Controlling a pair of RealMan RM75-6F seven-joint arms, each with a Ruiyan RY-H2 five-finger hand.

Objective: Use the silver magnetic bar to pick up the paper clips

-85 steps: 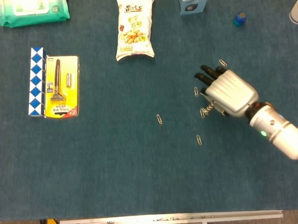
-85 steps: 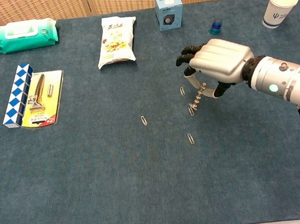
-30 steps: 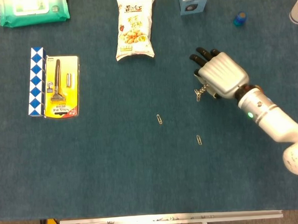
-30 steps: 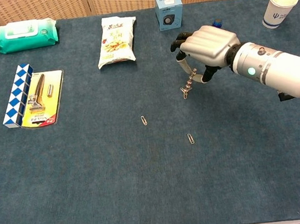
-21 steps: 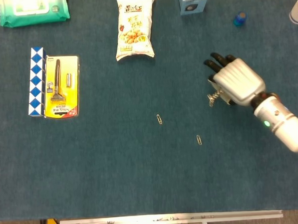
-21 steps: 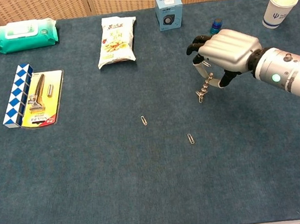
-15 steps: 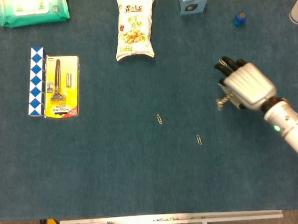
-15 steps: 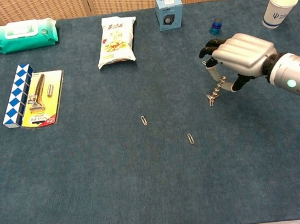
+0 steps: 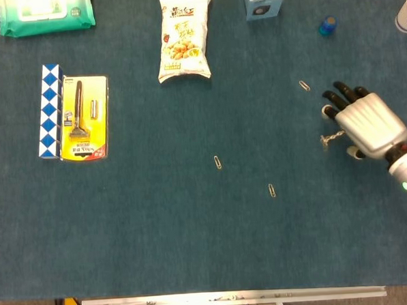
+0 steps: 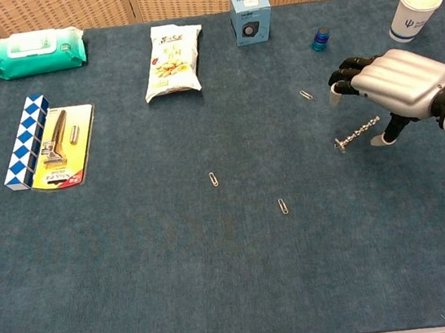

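My right hand is over the right side of the table and is open; the silver magnetic bar lies on the cloth just below and left of it, with paper clips clinging to its tip. Three loose paper clips lie on the blue cloth: one just up and left of the hand, one near the middle, one further left. My left hand is not seen in either view.
A snack bag, a small blue box, a blue bottle cap and a paper cup line the far side. A wet-wipes pack, a blue-white puzzle strip and a razor pack sit at the left.
My right hand has carried the bar to the right, away from the middle. The clip it covered half a second ago now lies uncovered to its upper left.
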